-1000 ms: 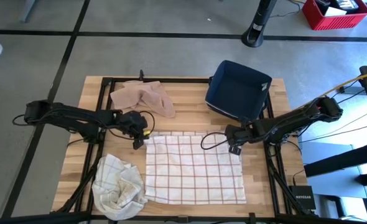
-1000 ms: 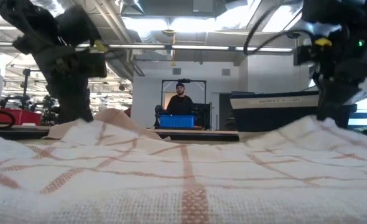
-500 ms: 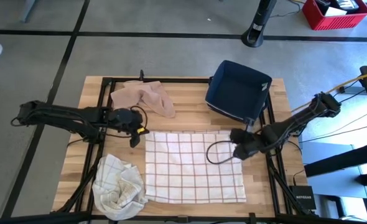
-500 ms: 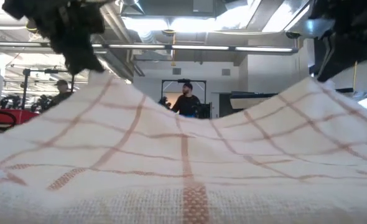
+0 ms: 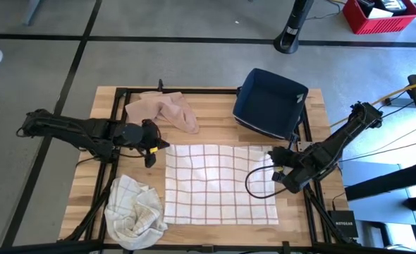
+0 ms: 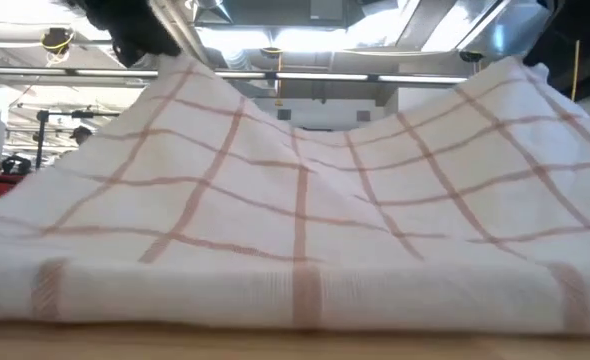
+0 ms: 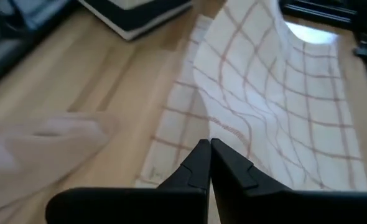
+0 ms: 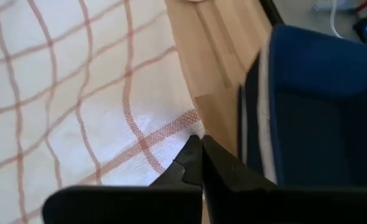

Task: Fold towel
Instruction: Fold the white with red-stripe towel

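Both grippers are pinching the towel's (image 5: 218,185) far corners, left gripper (image 5: 154,147) and right gripper (image 5: 278,166) clenched on cloth; its free near edge is lying toward the table's (image 5: 215,120) front.

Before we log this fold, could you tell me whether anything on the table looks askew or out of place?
Nothing alarming. Both grippers, left and right, hold the checked towel's far corners raised. The blue bin sits tilted.
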